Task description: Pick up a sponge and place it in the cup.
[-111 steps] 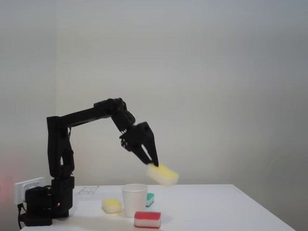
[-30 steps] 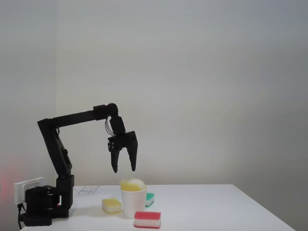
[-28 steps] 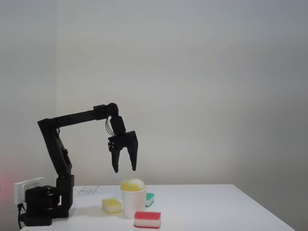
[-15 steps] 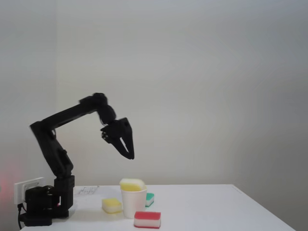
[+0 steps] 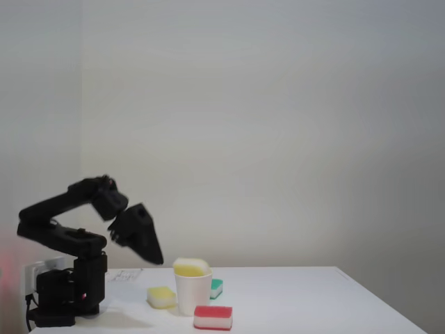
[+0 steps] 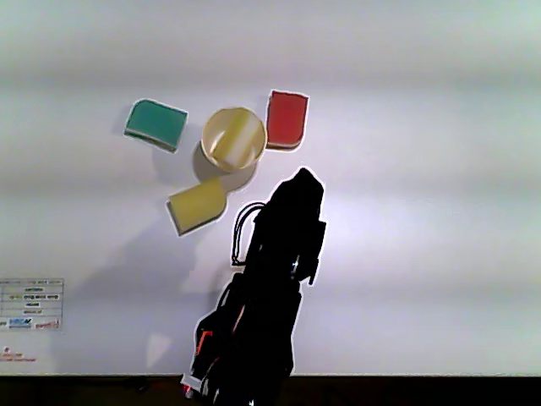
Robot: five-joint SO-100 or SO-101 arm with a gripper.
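Observation:
The white cup (image 5: 193,293) stands on the table, and the pale yellow sponge (image 5: 190,266) sits in its mouth, sticking out above the rim. From above, the sponge (image 6: 238,135) stands across the middle of the cup (image 6: 204,145). My gripper (image 5: 151,256) hangs to the left of the cup, apart from it, tilted down to the right. Its fingers read as one dark wedge with nothing between them. In the other view the gripper (image 6: 302,180) points up past the right side of the cup.
A stubby yellow sponge (image 5: 161,297) lies left of the cup, a red-topped sponge (image 5: 213,317) in front and a green one (image 5: 217,285) behind. The white table (image 5: 320,306) stretches free to the right. The arm base (image 5: 66,296) stands at the left edge.
The sponge went from my gripper into the cup. The gripper opened above the cup, then closed while the arm folded back and down to the left.

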